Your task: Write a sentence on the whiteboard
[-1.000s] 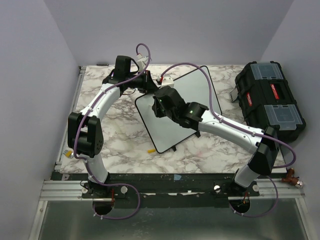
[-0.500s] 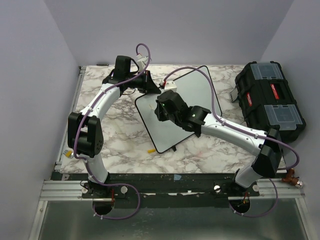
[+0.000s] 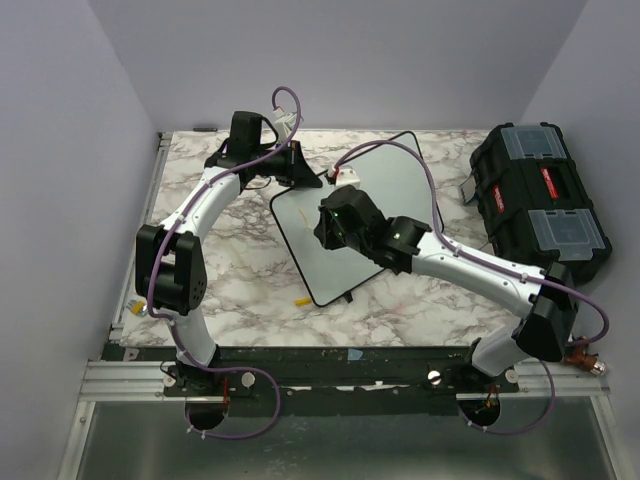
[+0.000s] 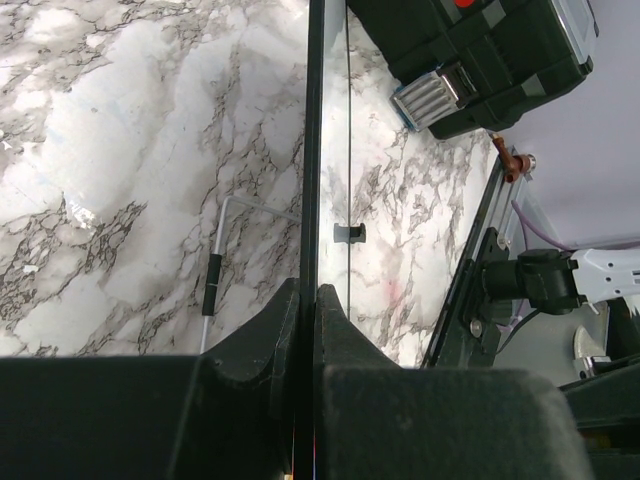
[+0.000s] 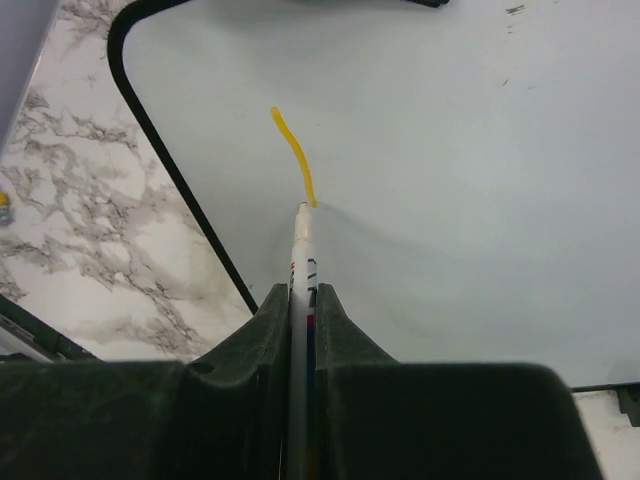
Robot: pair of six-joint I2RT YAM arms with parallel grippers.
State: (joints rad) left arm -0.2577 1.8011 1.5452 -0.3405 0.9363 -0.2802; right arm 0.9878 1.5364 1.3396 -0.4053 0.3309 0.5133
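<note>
Top external: can see the whiteboard [image 3: 388,168] lying skewed in the middle of the marble table [image 3: 230,270], with a black toolbox [image 3: 540,200] well off to its right. Over on right wrist, got the right gripper [image 5: 302,298] clamped tight on a marker [image 5: 300,245], tip touching the board at the end of one short yellow stroke [image 5: 292,150] close to a rounded corner. On left wrist, got the left gripper [image 4: 308,300] pinched shut on the board's black rim, seen edge-on.
</note>
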